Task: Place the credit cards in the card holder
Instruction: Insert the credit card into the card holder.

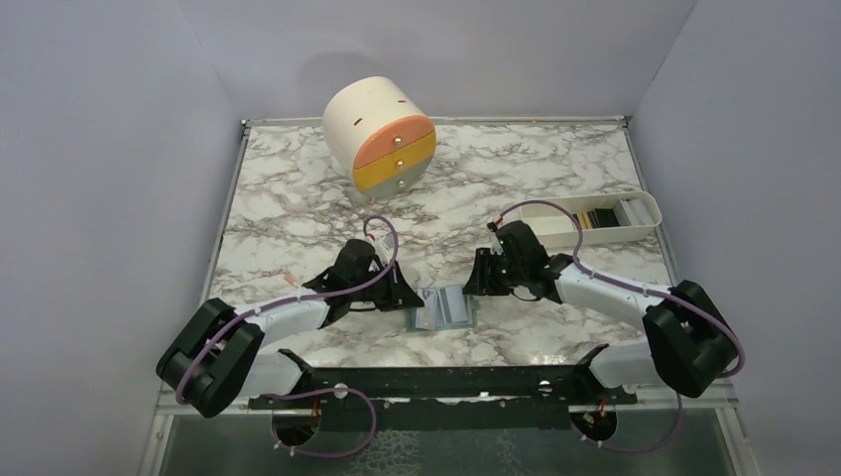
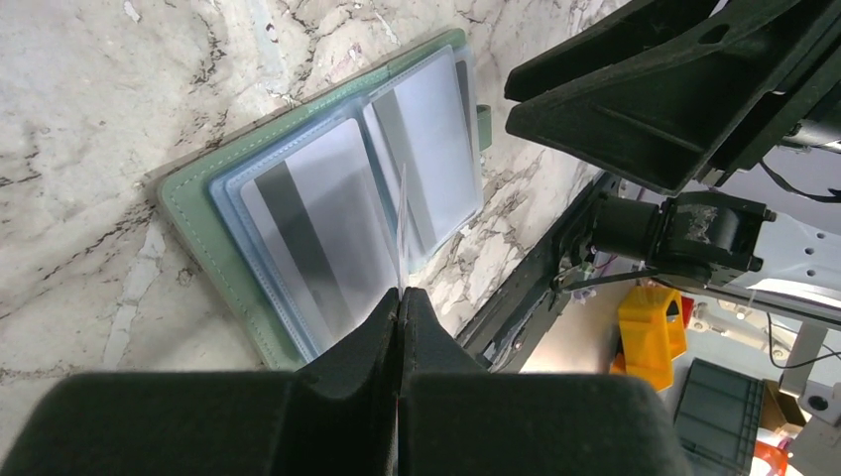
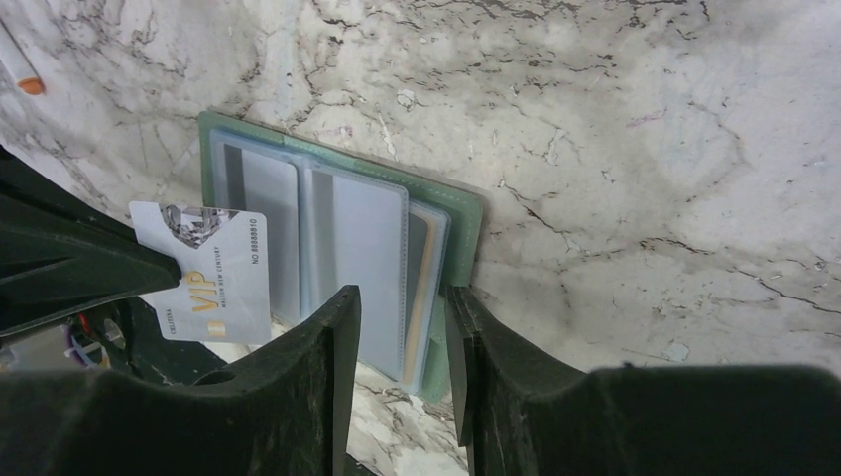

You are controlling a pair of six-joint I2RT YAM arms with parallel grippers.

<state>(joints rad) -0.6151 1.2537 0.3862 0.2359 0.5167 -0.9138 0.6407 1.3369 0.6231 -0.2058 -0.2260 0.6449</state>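
Pinching a thin pale grey plastic card (image 3: 210, 270) printed VIP, my left pincer (image 2: 401, 297) is clamped together on it. The card is held on edge just over the sage-green bifold card holder (image 1: 443, 308). That holder lies open and flat on the white marble-patterned table (image 1: 298, 218), between my two arms and close to the near edge. My right pincer (image 3: 400, 295) has its jaws apart over the holder's right-hand side; whether they touch it I cannot tell. The holder's clear sleeves show two pale cards with dark stripes, one per page, and one tan-orange card (image 3: 420, 273) under the right page. Bare marble lies to the left of the holder and behind it. Farther back, a long white plastic tray (image 1: 655, 210) sits by the table's right edge, with dark, yellowish and pale cards stacked inside, too small to count. At the back edge stands one cream cylinder (image 1: 367, 114) with three drawers: orange, yellow, grey.
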